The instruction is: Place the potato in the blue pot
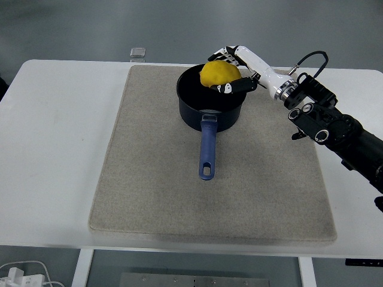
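A dark blue pot [209, 106] with a long blue handle pointing toward me stands at the far middle of a beige mat [179, 179]. My right hand [230, 70] comes in from the right and is shut on a yellow potato [218, 74], holding it just above the pot's far rim. Its fingers wrap the potato's far and right sides. The left arm is out of view.
A small grey square object [138, 52] is just past the white table's far edge, beyond the mat's far left corner. White cables [18, 275] lie on the floor at the bottom left.
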